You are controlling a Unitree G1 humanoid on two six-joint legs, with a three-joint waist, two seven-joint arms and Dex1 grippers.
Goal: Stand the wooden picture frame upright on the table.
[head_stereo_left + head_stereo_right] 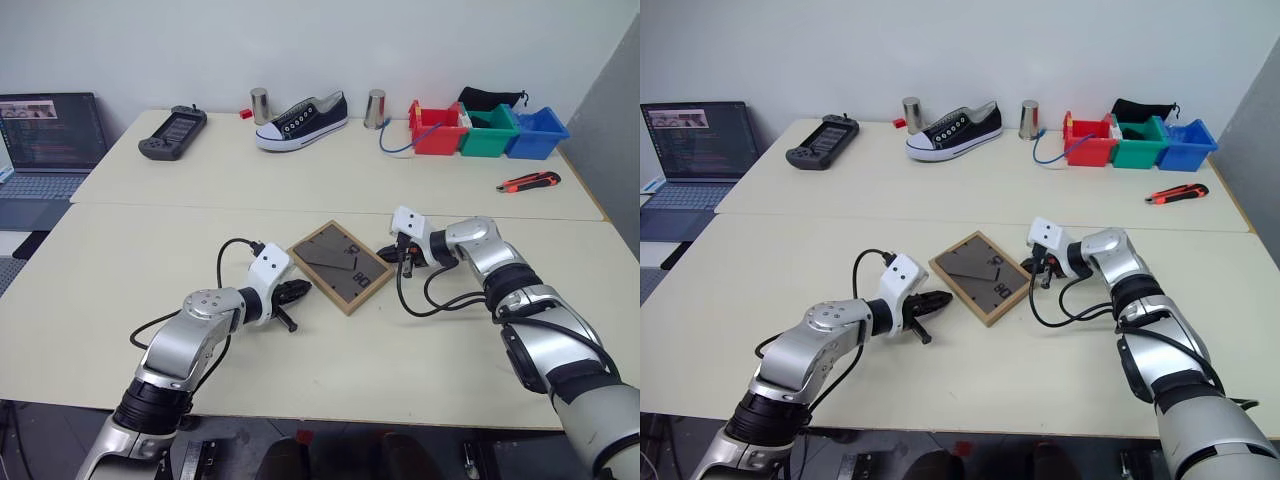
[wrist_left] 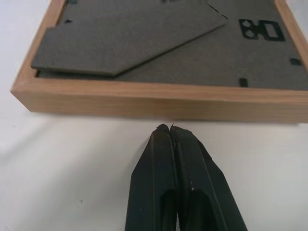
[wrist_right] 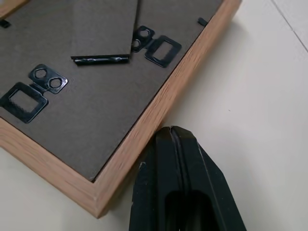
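The wooden picture frame (image 1: 340,265) lies flat on the table (image 1: 200,220), its dark backing and stand flap facing up. My left gripper (image 1: 306,291) is shut and empty. In the left wrist view its closed tips (image 2: 168,129) sit just short of the frame's light-wood side (image 2: 159,98). My right gripper (image 1: 388,256) is also shut and empty, at the frame's opposite side. In the right wrist view its tips (image 3: 174,131) rest against the wooden edge (image 3: 144,125) near a corner, beside two black hanger clips.
Along the far table stand a laptop (image 1: 50,140), a black handheld console (image 1: 173,131), a navy sneaker (image 1: 302,121) between two metal cups (image 1: 259,104), and red (image 1: 437,128), green (image 1: 488,130) and blue (image 1: 536,132) bins. A red utility knife (image 1: 528,182) lies at the right.
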